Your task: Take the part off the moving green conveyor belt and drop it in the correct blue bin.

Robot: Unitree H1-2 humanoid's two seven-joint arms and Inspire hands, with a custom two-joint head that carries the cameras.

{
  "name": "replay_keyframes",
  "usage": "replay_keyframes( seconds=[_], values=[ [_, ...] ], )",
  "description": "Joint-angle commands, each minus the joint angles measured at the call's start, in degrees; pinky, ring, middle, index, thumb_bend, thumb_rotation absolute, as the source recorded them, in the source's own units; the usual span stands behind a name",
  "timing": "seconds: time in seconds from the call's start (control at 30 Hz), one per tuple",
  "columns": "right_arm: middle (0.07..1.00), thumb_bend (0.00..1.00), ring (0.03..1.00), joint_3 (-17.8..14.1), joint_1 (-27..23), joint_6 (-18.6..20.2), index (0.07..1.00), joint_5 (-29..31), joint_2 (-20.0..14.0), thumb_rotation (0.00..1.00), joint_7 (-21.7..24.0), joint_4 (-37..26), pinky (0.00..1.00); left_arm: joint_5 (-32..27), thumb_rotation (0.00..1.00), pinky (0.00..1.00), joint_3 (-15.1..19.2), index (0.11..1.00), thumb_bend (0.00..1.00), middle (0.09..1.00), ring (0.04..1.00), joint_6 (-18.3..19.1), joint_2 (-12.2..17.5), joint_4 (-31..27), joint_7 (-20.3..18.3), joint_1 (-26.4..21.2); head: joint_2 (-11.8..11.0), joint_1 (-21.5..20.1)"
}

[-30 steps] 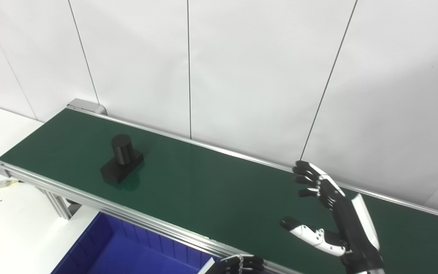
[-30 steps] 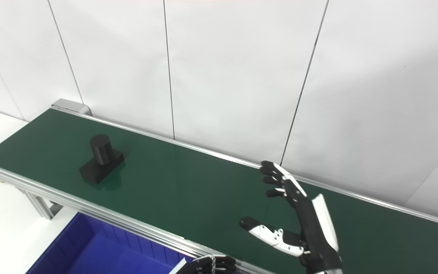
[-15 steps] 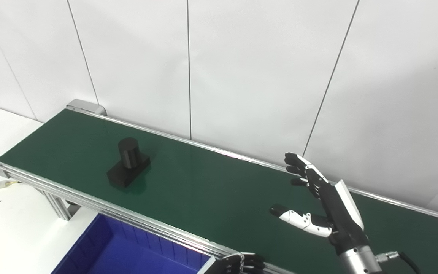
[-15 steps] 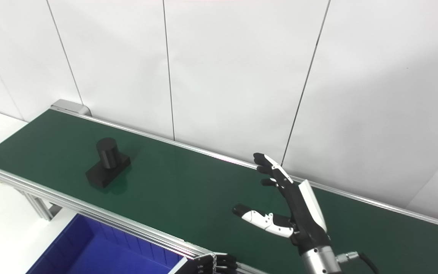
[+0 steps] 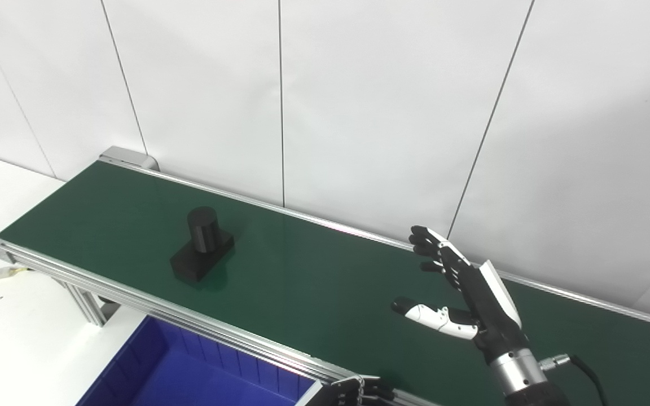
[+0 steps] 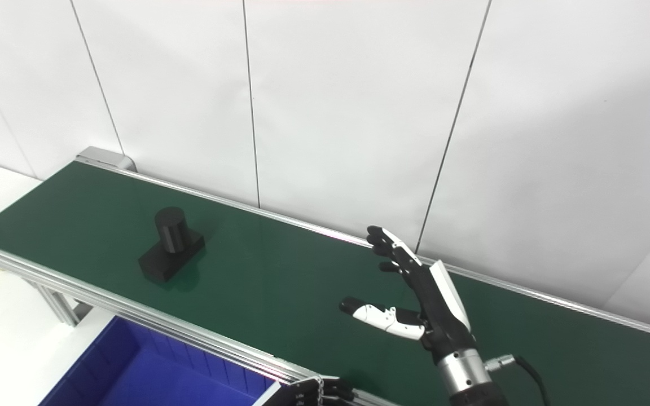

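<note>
A black part (image 5: 201, 243), a short cylinder on a flat rectangular base, rides on the green conveyor belt (image 5: 313, 282) toward its left end. My right hand (image 5: 466, 293) is open above the belt's right half, fingers and thumb spread, palm facing left toward the part, well apart from it. My left hand (image 5: 359, 391) shows only as curled dark fingers at the bottom edge, below the belt's near rail. A blue bin (image 5: 189, 372) sits below the belt's near side.
The belt has aluminium rails and a frame leg (image 5: 85, 301) at the left. A white table (image 5: 14, 332) lies left of the bin. A white panelled wall (image 5: 325, 101) runs right behind the belt.
The part has travelled rightward along the belt. My right hand has moved left and forward over the belt, staying open.
</note>
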Motion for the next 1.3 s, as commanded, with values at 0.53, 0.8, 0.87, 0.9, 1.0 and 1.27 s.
replay_keyframes(
  seconds=[0.53, 0.8, 0.87, 0.9, 1.0, 1.27],
  values=[
    [0.862, 0.73, 0.857, 1.3, -5.5, -5.3, 0.891, -2.1, 2.7, 0.48, -2.8, 3.8, 0.79, -0.4, 0.25, 0.68, -0.1, 0.757, 0.94, 0.764, 0.728, -2.6, -0.8, -0.4, 0.1, -1.3, 0.1, -0.2],
    [0.865, 0.73, 0.871, 1.1, -7.5, -8.1, 0.895, -1.9, 4.3, 0.47, -3.7, 10.1, 0.80, -0.2, 0.27, 0.68, -0.1, 0.759, 0.94, 0.762, 0.728, -2.6, -0.9, -0.4, 0.1, -1.3, 0.3, 0.0],
    [0.863, 0.74, 0.874, 1.1, -7.8, -8.6, 0.896, -1.9, 4.6, 0.46, -4.0, 11.3, 0.81, -0.3, 0.27, 0.68, -0.1, 0.759, 0.94, 0.765, 0.729, -2.6, -0.9, -0.4, 0.1, -1.3, 0.3, 0.0],
    [0.862, 0.74, 0.876, 1.1, -8.0, -8.8, 0.896, -1.9, 4.7, 0.46, -4.1, 11.9, 0.82, -0.3, 0.27, 0.68, -0.1, 0.759, 0.94, 0.765, 0.729, -2.6, -1.0, -0.4, 0.1, -1.3, 0.3, -0.1],
    [0.858, 0.74, 0.873, 1.1, -8.5, -9.5, 0.896, -2.1, 5.2, 0.46, -4.7, 13.2, 0.83, -0.1, 0.26, 0.68, -0.1, 0.757, 0.94, 0.765, 0.728, -2.6, -1.1, -0.4, 0.2, -1.3, 0.3, -0.1],
    [0.860, 0.74, 0.860, 1.6, -10.5, -9.0, 0.905, -2.7, 6.3, 0.46, -5.1, 16.0, 0.80, 0.2, 0.26, 0.68, -0.2, 0.763, 0.94, 0.767, 0.730, -2.5, -1.2, -0.2, 0.4, -1.5, 0.3, -0.1]
  ],
)
